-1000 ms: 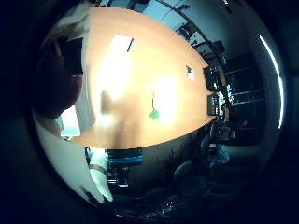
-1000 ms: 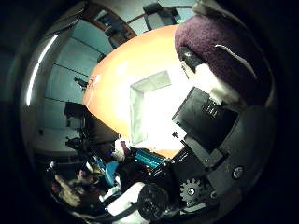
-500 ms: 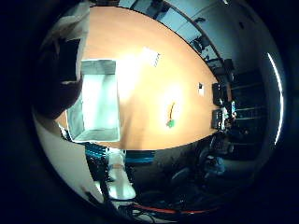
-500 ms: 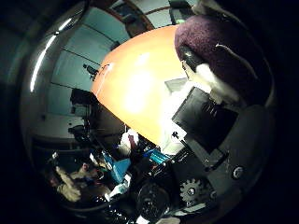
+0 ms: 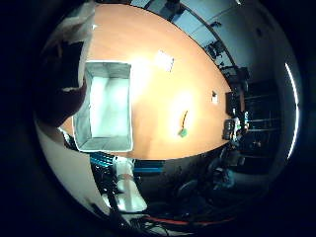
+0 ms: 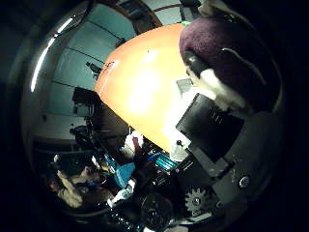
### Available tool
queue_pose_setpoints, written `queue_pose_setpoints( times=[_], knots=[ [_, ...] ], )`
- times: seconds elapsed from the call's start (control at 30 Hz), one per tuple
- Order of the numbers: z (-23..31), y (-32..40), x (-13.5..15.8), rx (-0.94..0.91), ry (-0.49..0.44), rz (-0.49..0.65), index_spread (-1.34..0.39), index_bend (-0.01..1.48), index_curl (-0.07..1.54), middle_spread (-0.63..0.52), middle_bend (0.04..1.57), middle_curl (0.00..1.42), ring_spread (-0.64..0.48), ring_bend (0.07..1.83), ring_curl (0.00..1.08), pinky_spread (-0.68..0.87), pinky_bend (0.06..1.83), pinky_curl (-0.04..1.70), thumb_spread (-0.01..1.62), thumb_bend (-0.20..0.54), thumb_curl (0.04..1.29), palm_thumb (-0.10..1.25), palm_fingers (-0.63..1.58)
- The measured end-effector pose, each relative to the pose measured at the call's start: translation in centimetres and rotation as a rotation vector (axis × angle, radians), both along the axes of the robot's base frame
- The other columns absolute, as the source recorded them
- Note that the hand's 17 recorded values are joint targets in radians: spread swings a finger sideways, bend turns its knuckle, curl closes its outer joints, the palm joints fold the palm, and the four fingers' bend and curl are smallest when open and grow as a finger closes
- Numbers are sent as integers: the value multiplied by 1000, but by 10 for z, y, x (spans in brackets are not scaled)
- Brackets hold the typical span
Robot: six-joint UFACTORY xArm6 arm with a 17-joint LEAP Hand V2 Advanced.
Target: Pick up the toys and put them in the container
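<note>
Above the container [image 5: 106, 111], fingers [image 6: 227, 140] curl round the purple plush toy [image 6: 227, 53].

Office/meeting rm: long orange conference table [image 5: 163, 74], office chairs [image 5: 187, 190] around it, ceiling strip lights [image 5: 295, 113].

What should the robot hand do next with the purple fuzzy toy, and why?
Probably carry it a little further until it hangs right over the container, then let go. The hand holds the purple plush toy against its palm, high above the orange table. The container sits open below, off to one side of the palm. A small green toy lies on the table for later.
</note>
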State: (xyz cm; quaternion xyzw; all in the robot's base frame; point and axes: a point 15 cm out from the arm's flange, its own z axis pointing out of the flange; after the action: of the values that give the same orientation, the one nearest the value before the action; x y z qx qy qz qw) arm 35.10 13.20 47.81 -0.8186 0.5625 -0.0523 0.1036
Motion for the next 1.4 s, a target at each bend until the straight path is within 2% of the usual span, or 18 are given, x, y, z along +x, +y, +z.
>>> queue_pose_setpoints(
  times=[0.13, 0.27, 0.33, 0.4, 0.47, 0.57, 0.67, 0.77, 0.9, 1.03, 1.4],
  knots=[
    [0, 5, -2, 1, -3, 15, -308, 764, 802, -170, 1177, 701, -239, 1250, 723, -286, 1089, 986, 1080, -29, 579, 757, 1028],
    [-2, 8, -5, -3, 8, 27, -364, 484, 748, -196, 1058, 666, -247, 1188, 653, -391, 1013, 867, 1107, -30, 483, 702, 856],
    [-2, 8, -5, -5, 9, 30, -406, 361, 711, -212, 978, 645, -237, 1167, 630, -401, 952, 831, 1107, -29, 438, 672, 685],
    [-3, 8, -6, -7, 12, 35, -430, 367, 694, -226, 899, 624, -231, 1083, 609, -305, 853, 831, 1103, -35, 410, 638, 410],
    [-3, 8, -6, -9, 13, 38, -452, 363, 648, -207, 795, 579, -208, 995, 557, -143, 800, 807, 1099, -30, 380, 607, 297],
    [-5, 7, -8, -14, 25, 40, -449, 332, 579, -168, 676, 520, -154, 890, 490, 102, 753, 764, 1093, -25, 350, 591, 218],
    [-8, 5, -12, -22, 41, 42, -433, 285, 530, -135, 610, 483, -111, 827, 453, 245, 735, 730, 1096, -25, 335, 580, 180],
    [-9, 5, -13, -25, 47, 48, -430, 233, 470, -84, 516, 432, -22, 700, 388, 393, 703, 671, 1089, -29, 317, 543, 137],
    [-13, 1, -17, -43, 72, 53, -440, 180, 412, -32, 404, 381, 64, 625, 335, 474, 664, 602, 1085, -24, 308, 535, 133],
    [-17, -4, -19, -65, 92, 53, -440, 170, 362, -16, 362, 362, 104, 581, 300, 495, 623, 542, 1083, -25, 301, 519, 153],
    [-17, -5, -19, -69, 92, 56, -434, 163, 300, -11, 308, 347, 118, 534, 258, 497, 594, 445, 1081, -23, 297, 519, 196]
  ],
)
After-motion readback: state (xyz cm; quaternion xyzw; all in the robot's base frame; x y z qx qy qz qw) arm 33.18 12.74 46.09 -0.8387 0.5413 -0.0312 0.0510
